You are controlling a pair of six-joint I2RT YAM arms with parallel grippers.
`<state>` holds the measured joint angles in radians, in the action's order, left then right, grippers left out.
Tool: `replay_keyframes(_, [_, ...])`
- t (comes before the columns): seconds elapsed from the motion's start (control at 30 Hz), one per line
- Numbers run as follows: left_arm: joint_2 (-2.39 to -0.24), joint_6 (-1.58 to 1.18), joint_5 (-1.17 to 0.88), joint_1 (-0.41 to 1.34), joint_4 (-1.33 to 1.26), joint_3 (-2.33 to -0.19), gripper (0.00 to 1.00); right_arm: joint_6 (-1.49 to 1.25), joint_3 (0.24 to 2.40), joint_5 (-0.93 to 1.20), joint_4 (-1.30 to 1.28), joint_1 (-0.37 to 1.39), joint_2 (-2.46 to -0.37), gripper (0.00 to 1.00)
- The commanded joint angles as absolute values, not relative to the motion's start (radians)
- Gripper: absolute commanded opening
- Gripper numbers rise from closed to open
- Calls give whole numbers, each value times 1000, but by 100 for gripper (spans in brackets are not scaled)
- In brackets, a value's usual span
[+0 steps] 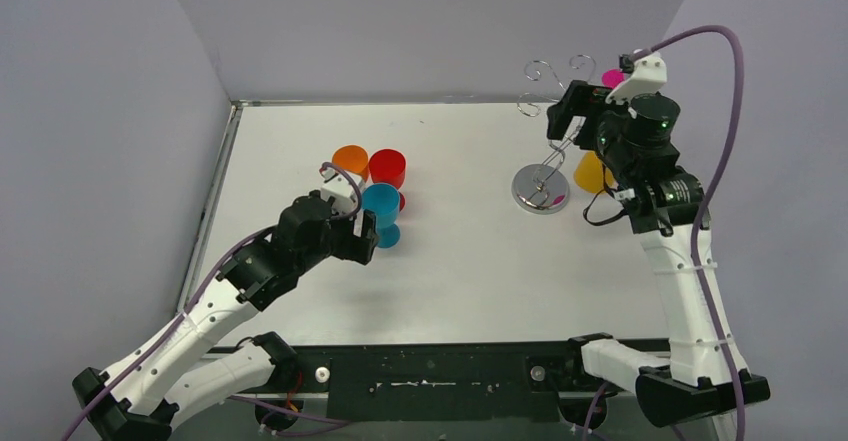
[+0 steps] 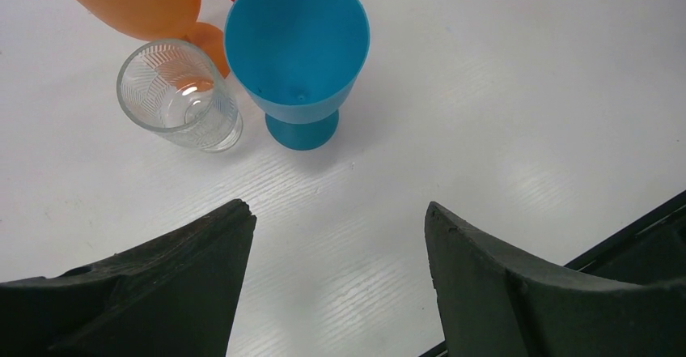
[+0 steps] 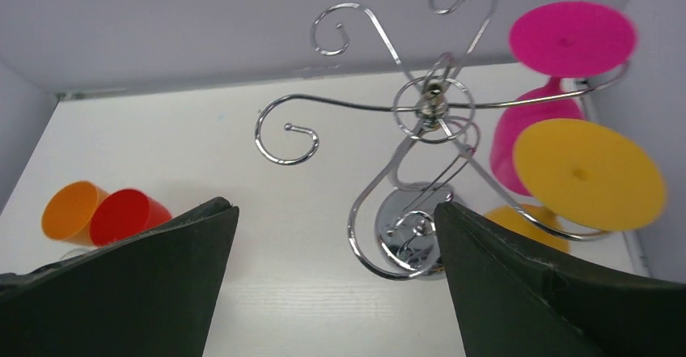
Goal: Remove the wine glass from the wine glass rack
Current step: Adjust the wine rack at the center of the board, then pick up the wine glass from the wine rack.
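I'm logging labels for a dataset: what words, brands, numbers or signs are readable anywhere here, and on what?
None can be read in any view.
The blue cup, wine glass rack, pink wine glass and yellow wine glass are plain; the clear glass has only a cut pattern.

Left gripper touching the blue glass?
Apart. The left wrist view shows the left gripper open, with a strip of bare table between its fingertips and the foot of the blue glass.
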<state>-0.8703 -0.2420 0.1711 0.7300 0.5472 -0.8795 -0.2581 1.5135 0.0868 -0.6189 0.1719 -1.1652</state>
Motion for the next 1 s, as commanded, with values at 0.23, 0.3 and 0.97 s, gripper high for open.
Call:
replay_keyframes(0.23, [-712,-140,167,723,548,-843,81,-320,1488,-266,-552,-13,-1096,100])
replay_keyframes(0.3, [-695,-139,175,723,549,-831,81,-360,1474,-128,-537,-113,-1095,100])
replay_keyframes(0.97, [-635,-147,100,723,560,-841,86,-640,1335,451,-377,-479,-1102,84])
